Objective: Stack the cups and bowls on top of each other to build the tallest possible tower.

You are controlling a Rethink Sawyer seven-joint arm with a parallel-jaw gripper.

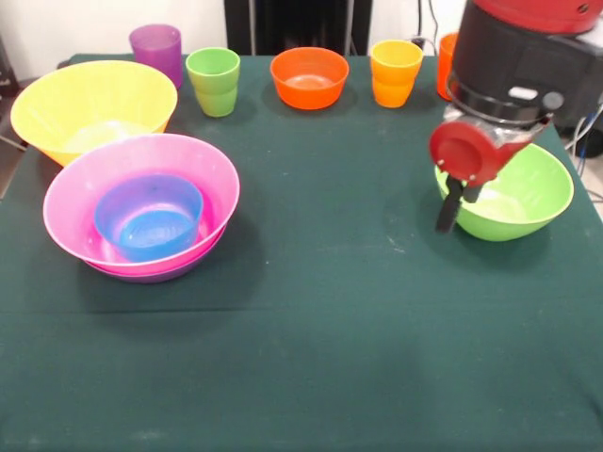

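Observation:
The tower is a low pile at the left: a pink bowl [141, 188] nested in a purple bowl whose rim [141, 274] shows beneath it, with a blue bowl [149, 218] inside the pink one. A light green bowl [518, 193] sits on the table at the right. My gripper [457, 212] hangs at that bowl's left rim, below its red disc. A yellow bowl [89, 108] stands at the far left. Along the far edge stand a purple cup [156, 52], a light green cup [213, 80], an orange bowl [309, 77], a yellow-orange cup [396, 72] and an orange cup [445, 66], half hidden by the arm.
The table is covered in dark green cloth [330, 330]. The black and red arm [518, 56] comes down at the upper right and covers part of the far right corner. The robot's black pedestal [297, 24] stands behind the far edge.

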